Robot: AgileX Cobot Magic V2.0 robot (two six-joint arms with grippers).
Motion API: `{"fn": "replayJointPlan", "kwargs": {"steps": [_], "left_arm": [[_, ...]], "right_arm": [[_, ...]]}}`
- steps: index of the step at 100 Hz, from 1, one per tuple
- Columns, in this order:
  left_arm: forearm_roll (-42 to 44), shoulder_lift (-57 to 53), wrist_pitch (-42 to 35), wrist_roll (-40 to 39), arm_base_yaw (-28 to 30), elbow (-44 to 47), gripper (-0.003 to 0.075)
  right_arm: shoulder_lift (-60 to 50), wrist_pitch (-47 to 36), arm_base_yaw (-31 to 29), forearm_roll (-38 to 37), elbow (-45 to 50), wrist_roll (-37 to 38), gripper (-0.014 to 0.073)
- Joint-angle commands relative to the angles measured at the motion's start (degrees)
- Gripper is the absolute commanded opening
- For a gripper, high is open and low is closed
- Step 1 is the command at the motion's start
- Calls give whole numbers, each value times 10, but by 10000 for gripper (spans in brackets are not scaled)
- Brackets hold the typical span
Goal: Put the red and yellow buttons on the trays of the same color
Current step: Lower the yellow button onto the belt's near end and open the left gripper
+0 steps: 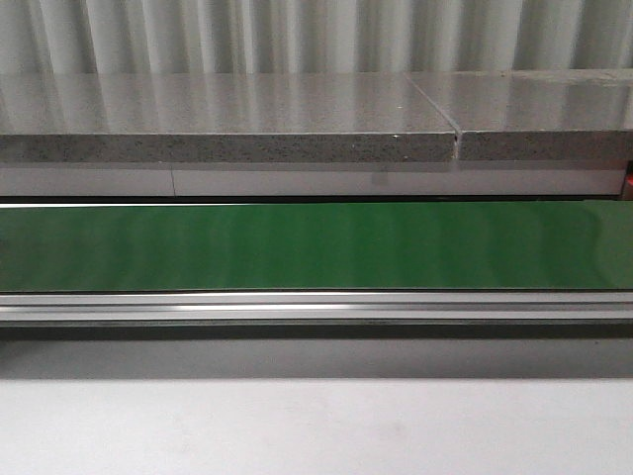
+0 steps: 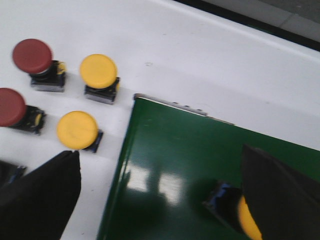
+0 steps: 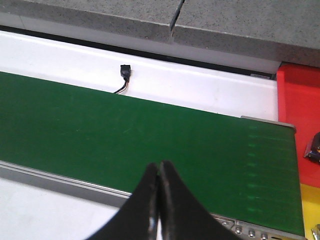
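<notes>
The front view is showing only the green conveyor belt running across the frame, with a grey speckled stone ledge behind it and the white desk in front; neither arm is appearing there. In the left wrist view the left pincer is standing released, its two dark fingers spread wide apart over the end of the belt — a yellow button is lying on the green surface just beside the far finger, partly hidden by it, and whether it is touching that finger cannot be told. On the white desk beside the belt end, two more yellow buttons and two red buttons are sitting in a loose cluster, apart from each other. In the right wrist view the right pincer is clenched, fingertips pressed together with nothing between them, above the near edge of the belt. A red tray is lying past the belt's end, with a yellow tray beside it — a small dark object at the red tray's edge is too cut off to identify.
</notes>
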Motion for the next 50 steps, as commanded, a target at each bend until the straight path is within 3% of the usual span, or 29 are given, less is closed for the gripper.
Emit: {"fn": "replayJointPlan", "kwargs": {"steps": [1,26,50], "left_arm": [[-2,-20,-17,0,36,-9,619],[22,-5,-46,-5,129,8,619],[27,61,-62,-5,167,7,619]], "right_arm": [[0,-37,0,7,-16,-5,-67],[0,-37,0,7,-16,-5,-67],[0,-37,0,7,-16,-5,-67]]}}
